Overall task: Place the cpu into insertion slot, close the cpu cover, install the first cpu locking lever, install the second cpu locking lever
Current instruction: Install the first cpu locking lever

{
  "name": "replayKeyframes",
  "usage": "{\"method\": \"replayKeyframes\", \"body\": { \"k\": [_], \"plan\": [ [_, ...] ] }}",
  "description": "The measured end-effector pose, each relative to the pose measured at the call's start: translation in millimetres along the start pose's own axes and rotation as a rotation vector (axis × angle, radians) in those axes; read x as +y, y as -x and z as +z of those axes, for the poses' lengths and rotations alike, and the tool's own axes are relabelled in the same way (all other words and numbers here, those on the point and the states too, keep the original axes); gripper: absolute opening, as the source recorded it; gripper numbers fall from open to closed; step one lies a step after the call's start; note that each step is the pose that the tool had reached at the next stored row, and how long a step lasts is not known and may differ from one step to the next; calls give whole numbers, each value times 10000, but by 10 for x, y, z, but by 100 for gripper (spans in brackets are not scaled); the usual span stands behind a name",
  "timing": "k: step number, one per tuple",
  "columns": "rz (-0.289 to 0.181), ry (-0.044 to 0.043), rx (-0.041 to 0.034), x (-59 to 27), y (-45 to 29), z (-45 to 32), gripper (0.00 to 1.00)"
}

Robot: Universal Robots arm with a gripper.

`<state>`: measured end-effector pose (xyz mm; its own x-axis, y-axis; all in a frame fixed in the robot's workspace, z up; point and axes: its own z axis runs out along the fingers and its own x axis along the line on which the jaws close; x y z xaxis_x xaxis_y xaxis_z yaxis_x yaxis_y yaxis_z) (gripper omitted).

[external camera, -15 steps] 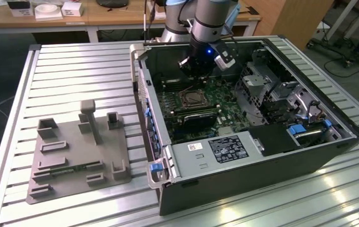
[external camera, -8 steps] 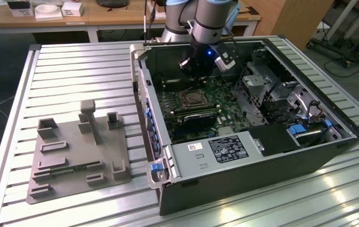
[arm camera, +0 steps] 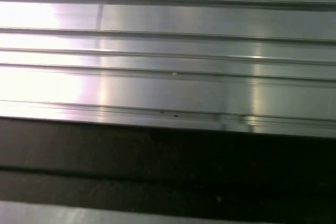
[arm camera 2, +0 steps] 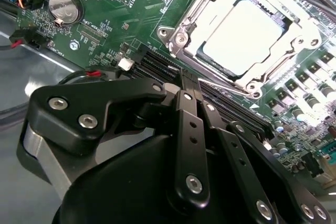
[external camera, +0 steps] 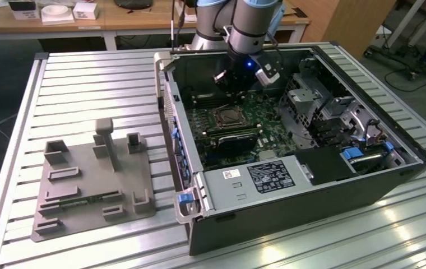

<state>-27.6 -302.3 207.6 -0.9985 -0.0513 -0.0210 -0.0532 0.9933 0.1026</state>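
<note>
The chip (arm camera 2: 247, 30) sits in its socket (arm camera 2: 173, 36) near the middle of the green board (arm camera 2: 105, 30), inside the open computer case (external camera: 302, 207) on the ribbed surface (external camera: 86, 84). The metal cover (arm camera 2: 296, 43) looks laid flat around the chip, so the work seems to be at the locking levers. Whether either is latched I cannot tell. The pincer (arm camera 2: 185, 77) is closed on nothing and hangs above the board just off one socket corner, over the memory slots (arm camera 2: 157, 66). Working a lever would call for its tips to come down beside the socket's rim.
</note>
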Motion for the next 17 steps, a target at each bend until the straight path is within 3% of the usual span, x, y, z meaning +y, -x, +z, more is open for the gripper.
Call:
{"method": "replayKeyframes", "body": {
  "k": [8,17],
  "plan": [
    [0,0,0,-4,1,53,11],
    [0,-2,0,-4,1,57,11]
  ]
}}
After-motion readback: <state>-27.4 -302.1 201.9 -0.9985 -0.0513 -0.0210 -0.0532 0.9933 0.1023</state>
